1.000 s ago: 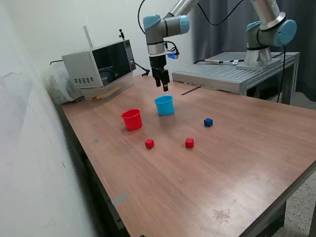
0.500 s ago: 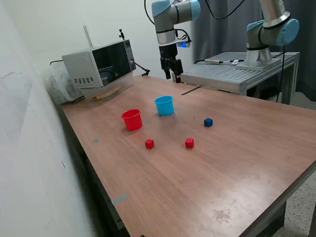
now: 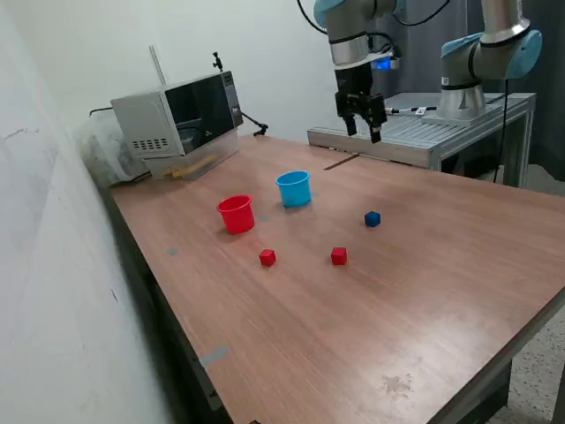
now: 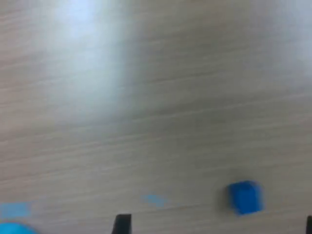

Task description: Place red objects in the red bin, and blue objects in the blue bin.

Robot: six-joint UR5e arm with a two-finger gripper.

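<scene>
3 cubes were seen loose on the table [image 3: 459, 265]: 2 red cubes [image 3: 267, 257] [image 3: 339, 255] in front of the cups and 1 blue cube [image 3: 372, 218] toward the exterior view's right. The red bin [image 3: 236, 214] looked empty; the blue bin looked empty too. The gripper [image 3: 360, 126] was held high above the table, fingers parted, grasping nothing. Most sorting was judged outstanding.
</scene>
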